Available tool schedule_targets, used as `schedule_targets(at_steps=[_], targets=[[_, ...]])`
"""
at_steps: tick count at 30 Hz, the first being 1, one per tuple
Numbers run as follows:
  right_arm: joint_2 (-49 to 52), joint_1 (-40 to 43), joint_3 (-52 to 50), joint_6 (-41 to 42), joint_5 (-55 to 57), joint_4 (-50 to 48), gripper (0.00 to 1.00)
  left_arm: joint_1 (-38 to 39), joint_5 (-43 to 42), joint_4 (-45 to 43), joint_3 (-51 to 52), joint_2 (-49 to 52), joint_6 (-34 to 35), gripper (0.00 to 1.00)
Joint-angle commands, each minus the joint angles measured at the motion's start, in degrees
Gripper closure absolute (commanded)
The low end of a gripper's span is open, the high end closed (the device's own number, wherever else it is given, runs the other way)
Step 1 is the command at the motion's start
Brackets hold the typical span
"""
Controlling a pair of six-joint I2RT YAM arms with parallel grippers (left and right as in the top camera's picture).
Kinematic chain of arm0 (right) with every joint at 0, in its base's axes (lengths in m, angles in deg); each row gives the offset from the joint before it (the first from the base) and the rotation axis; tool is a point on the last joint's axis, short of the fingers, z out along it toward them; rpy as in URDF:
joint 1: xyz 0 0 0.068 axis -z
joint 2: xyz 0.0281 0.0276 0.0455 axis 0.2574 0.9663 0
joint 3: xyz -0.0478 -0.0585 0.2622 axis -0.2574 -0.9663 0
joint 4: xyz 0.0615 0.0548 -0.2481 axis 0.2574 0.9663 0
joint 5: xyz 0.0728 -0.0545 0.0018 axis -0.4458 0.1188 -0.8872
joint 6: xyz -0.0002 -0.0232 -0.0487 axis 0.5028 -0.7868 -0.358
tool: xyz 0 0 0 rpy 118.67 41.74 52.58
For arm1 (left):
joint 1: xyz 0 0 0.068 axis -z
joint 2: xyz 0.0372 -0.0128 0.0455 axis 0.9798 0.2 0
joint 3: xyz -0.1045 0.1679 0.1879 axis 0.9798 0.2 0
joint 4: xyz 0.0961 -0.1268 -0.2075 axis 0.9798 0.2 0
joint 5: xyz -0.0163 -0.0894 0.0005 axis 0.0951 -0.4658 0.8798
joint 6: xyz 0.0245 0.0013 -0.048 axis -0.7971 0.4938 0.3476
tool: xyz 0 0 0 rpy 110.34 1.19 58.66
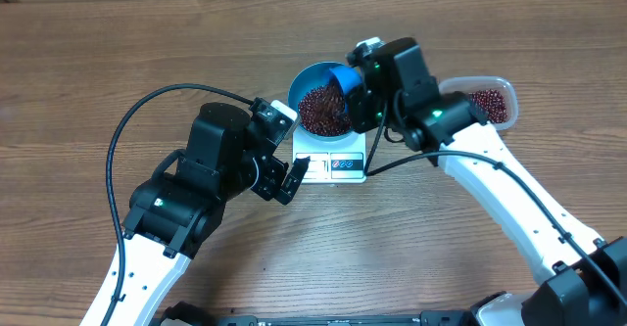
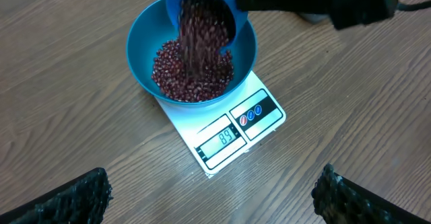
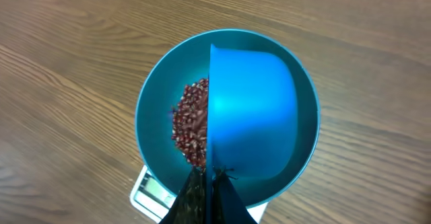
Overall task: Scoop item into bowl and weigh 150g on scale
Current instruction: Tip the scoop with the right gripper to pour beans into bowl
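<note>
The right gripper (image 3: 207, 187) is clenched on the handle of a small blue scoop (image 3: 252, 116), which is tipped mouth-down just ahead of its fingers. A stream of red-brown beans (image 2: 195, 56) falls from the scoop into the blue bowl (image 2: 138, 56) directly beneath that gripper. The bowl sits on the white kitchen scale (image 2: 236, 130), whose display faces the left gripper (image 1: 284, 147). That gripper is released, its jaws spread wide, just beside the scale and touching nothing. Behind the right gripper, by its arm, a clear tub (image 1: 495, 101) holds more beans.
</note>
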Motion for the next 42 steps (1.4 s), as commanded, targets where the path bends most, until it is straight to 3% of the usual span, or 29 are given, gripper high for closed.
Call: schedule_targets(at_steps=[1, 42], targets=[[-1.55, -1.38, -0.02, -2.95, 6.69, -0.57, 0.96, -0.24, -0.83, -0.04, 0.24, 0.11, -1.11, 0.01], [-1.55, -1.68, -0.02, -4.39, 8.57, -0.83, 0.96, -0.24, -0.85, -0.04, 0.24, 0.11, -1.11, 0.00]])
